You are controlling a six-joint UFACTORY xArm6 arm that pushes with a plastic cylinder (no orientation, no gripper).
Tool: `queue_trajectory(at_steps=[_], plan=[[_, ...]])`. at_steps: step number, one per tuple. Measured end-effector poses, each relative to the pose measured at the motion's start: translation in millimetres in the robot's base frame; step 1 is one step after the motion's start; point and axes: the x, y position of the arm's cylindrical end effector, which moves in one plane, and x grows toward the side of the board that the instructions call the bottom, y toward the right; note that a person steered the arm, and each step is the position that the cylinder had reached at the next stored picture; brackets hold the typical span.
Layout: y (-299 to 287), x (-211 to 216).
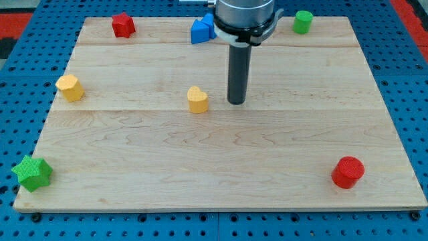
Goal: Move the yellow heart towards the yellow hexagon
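Note:
The yellow heart (197, 99) lies near the middle of the wooden board (221, 161). The yellow hexagon (70, 88) sits at the board's left edge, far to the left of the heart. My tip (237, 102) rests on the board just to the right of the heart, with a small gap between them. The dark rod rises from it to the arm at the view's top.
A red star (123, 25) is at the top left, a blue block (202, 29) at the top centre partly behind the arm, a green cylinder (303, 21) at the top right, a red cylinder (348, 172) at the bottom right, a green star (32, 173) at the bottom left.

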Motion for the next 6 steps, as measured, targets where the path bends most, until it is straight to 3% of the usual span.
queue_trajectory(at_steps=[2,3,5,6], plan=[[-173.6,-4.4],[-205.4,-7.5],[-76.6,5.7],[-131.3,-32.3]])
